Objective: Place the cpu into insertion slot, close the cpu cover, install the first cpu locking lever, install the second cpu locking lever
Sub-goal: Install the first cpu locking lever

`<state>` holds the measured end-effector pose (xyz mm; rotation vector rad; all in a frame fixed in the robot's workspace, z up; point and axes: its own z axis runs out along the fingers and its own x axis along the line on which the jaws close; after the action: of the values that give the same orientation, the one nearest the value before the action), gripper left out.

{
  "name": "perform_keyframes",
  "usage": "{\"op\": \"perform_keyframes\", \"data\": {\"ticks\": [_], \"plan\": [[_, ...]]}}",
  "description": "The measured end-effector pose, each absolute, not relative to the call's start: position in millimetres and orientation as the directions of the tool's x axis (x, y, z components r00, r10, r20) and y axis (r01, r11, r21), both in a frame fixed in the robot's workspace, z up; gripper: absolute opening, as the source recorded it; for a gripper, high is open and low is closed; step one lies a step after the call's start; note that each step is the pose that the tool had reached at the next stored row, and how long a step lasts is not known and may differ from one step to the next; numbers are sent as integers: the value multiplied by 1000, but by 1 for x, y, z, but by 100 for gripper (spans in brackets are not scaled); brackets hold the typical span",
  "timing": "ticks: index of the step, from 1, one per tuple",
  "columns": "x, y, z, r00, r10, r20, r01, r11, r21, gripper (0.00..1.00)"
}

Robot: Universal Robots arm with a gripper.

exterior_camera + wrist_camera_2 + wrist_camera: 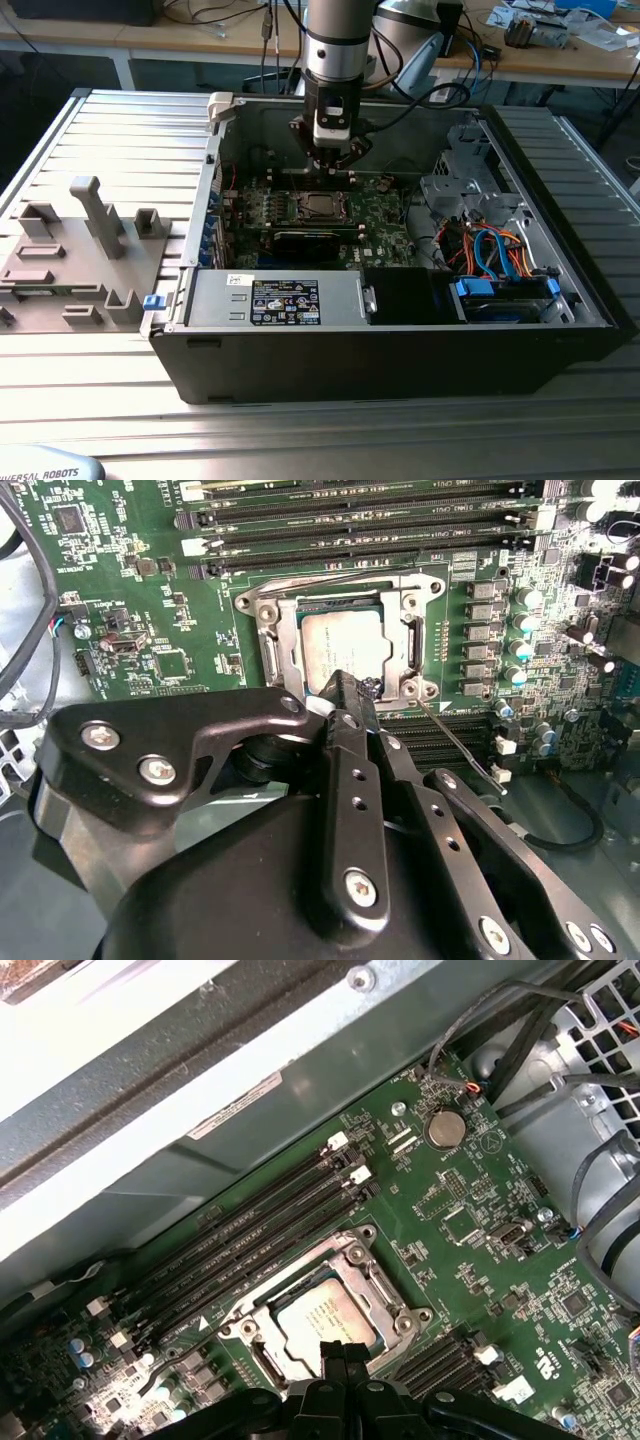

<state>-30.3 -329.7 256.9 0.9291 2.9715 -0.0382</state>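
- Arm upright over open case [400, 350], gripper [333, 162] low inside it, just above the socket.
- Fingers [345, 720] pressed together, clenched on nothing visible.
- Fingertips right at one edge of cpu [340, 645]; touching or just clear, cannot tell.
- Cpu seated flat in socket on green board [130, 540], silver top facing up.
- Cover [272, 645] folded down flat around cpu, chip showing through its square window.
- Thin lever [455, 735] slanting out from a socket corner beside the fingertips, free end off over the black slots, apart from the cover.
- Memory slots [360, 525] in a row along the socket's far side, seen from the gripper.
- Coin cell [446, 1128] on the board, well apart from socket.
- Case lying on grooved metal table [300, 430]; grey fixture tray [90, 240] beside it at the exterior view's left.
- Blue and orange cables [495, 250] bunched in case at the exterior view's right.
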Motion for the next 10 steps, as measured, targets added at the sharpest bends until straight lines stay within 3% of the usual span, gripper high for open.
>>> {"op": "perform_keyframes", "data": {"ticks": [10], "plan": [[-30,-330,257,-830,556,-34,557,830,-15,11]]}}
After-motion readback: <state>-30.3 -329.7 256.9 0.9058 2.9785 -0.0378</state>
